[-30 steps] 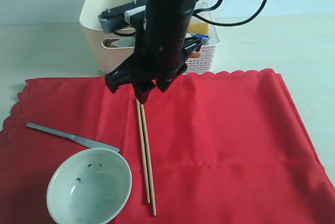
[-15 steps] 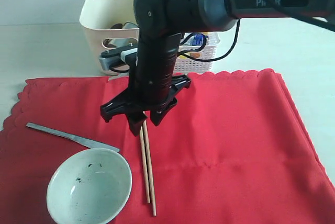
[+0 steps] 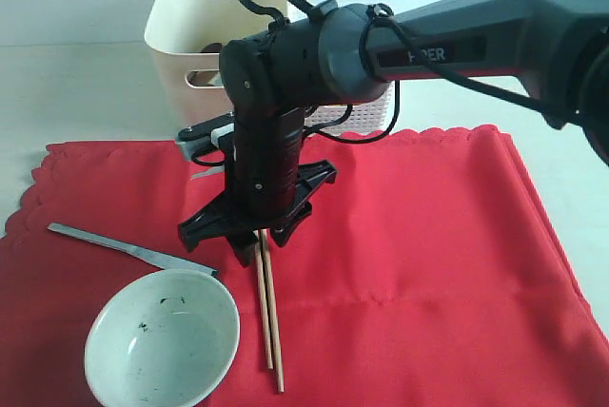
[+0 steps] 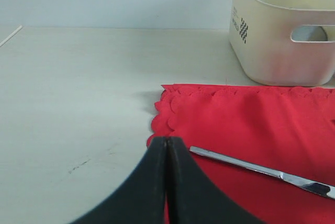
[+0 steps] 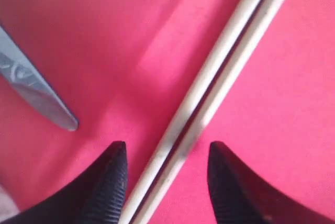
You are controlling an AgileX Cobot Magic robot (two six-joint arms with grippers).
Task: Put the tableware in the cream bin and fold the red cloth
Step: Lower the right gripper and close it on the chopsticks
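- Between the fingers of the right end effector [image 5: 166, 150] lies the wooden chopstick pair [image 5: 220, 77], flat on the red cloth [image 3: 409, 236], long axis running aslant through the gap (the metal knife [image 5: 36, 96] tip lies just outside one finger).
- Its jaws stand apart, gripping nothing yet.
- Left end effector [image 4: 166, 182] is closed, empty, farther off.

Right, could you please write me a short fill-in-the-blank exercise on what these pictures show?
1. The right claw stands ____, one tip on either side of the wooden chopstick pair.
2. The left claw is ____ and holds nothing.
3. The metal knife and the pale speckled bowl lie on the ____ cloth.
Missing words: open; shut; red.
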